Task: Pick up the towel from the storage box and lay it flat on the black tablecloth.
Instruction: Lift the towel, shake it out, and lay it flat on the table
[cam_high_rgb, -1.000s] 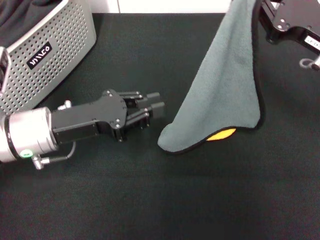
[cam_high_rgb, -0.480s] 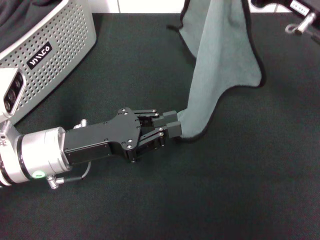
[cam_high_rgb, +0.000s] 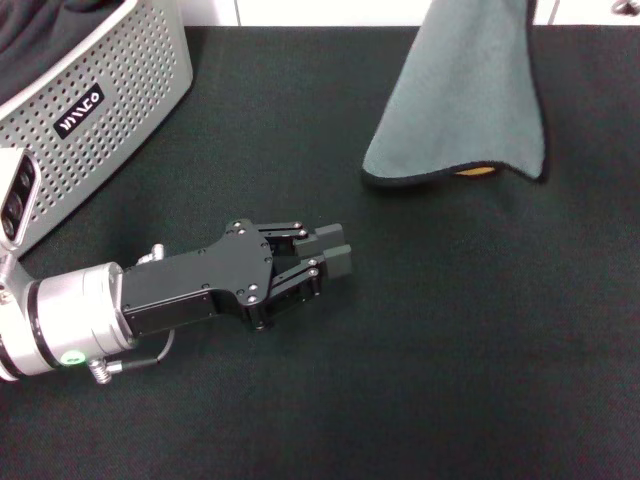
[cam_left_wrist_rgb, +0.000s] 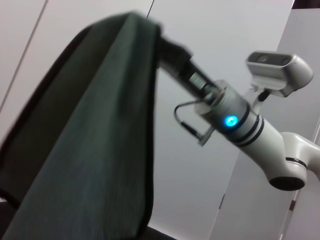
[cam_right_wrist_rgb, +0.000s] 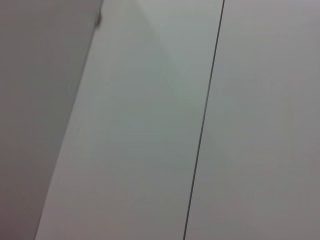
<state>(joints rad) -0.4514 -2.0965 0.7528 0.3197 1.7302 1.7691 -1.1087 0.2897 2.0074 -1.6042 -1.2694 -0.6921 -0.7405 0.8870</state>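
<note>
The towel (cam_high_rgb: 470, 100) hangs in the air over the far side of the black tablecloth (cam_high_rgb: 450, 350), grey side forward, clear of the storage box (cam_high_rgb: 110, 90); laying it flat remains. The right gripper (cam_left_wrist_rgb: 167, 47) grips its top edge. The left gripper (cam_high_rgb: 335, 255), jaws parted and empty, hovers low, well short of the hem.
</note>
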